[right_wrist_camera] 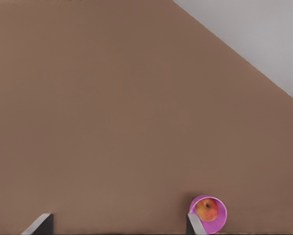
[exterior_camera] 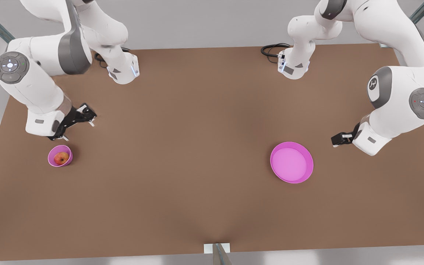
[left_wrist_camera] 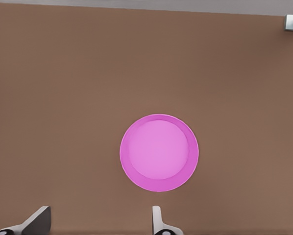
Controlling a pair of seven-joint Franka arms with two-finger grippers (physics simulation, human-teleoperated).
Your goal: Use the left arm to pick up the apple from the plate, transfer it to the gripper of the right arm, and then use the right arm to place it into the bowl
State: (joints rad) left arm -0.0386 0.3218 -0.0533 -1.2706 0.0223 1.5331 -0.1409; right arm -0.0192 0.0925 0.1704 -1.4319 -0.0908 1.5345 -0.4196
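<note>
We are seeing the apple [exterior_camera: 61, 158] sitting inside the bowl [exterior_camera: 52, 160] near the table's [exterior_camera: 182, 147] left edge on the front view's left. The right gripper [exterior_camera: 78, 124] is hanging just behind the bowl, its fingers spread wide, gripping nothing and touching neither. Across the table we are seeing the plate [exterior_camera: 304, 176] lying bare, with the left gripper [exterior_camera: 338, 140] waiting just beside it toward the front view's right, wide open and empty too.
</note>
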